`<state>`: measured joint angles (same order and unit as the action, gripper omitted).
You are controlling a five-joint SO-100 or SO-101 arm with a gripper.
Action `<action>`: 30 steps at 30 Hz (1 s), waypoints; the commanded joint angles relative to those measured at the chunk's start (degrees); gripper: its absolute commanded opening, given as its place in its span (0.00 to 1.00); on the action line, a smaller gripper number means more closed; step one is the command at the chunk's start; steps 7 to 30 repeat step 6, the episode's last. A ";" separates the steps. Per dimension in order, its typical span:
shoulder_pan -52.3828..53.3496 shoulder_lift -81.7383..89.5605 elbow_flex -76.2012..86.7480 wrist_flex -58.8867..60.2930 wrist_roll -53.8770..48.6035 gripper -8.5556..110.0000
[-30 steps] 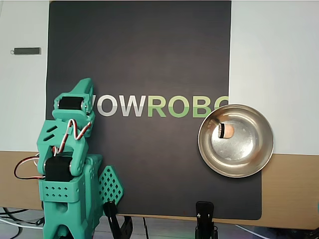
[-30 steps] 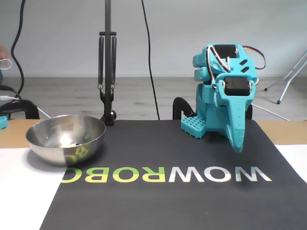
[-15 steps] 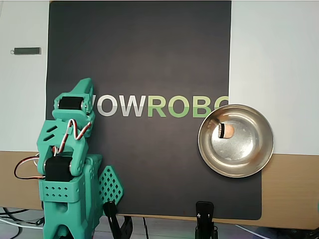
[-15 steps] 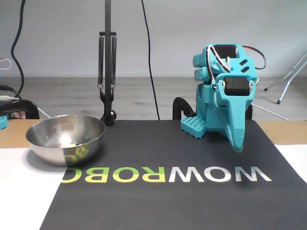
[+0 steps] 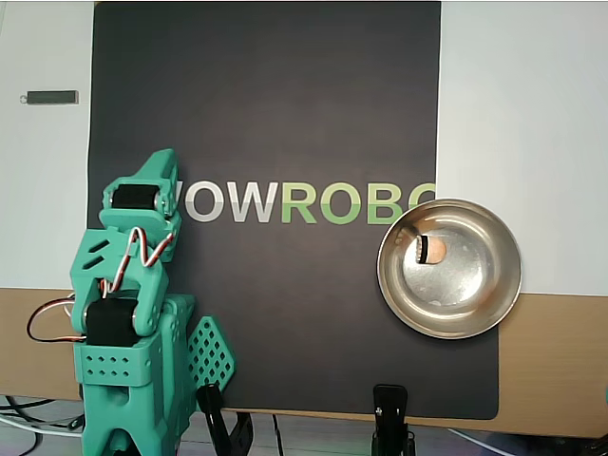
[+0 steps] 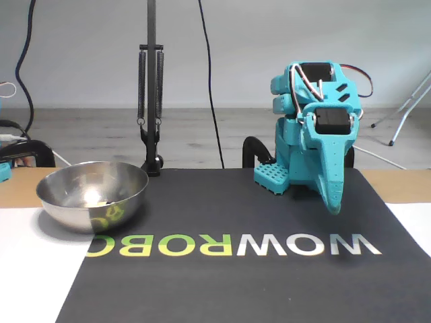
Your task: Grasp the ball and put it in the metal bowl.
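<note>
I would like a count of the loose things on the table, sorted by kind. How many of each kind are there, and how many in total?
Ball: 1, peach-orange, lying inside the bowl
Metal bowl: 1, silver
Small dark bar: 1, on the white surface at the left in the overhead view
Total: 3

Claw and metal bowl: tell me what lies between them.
In the overhead view, only the black mat with its printed lettering lies between the claw and the metal bowl. The ball already sits inside the bowl.
</note>
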<state>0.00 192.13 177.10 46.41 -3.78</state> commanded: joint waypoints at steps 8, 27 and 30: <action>0.00 3.08 2.02 0.18 -0.35 0.07; 0.00 3.08 2.02 0.18 -0.35 0.07; 0.00 3.08 2.02 0.18 -0.35 0.07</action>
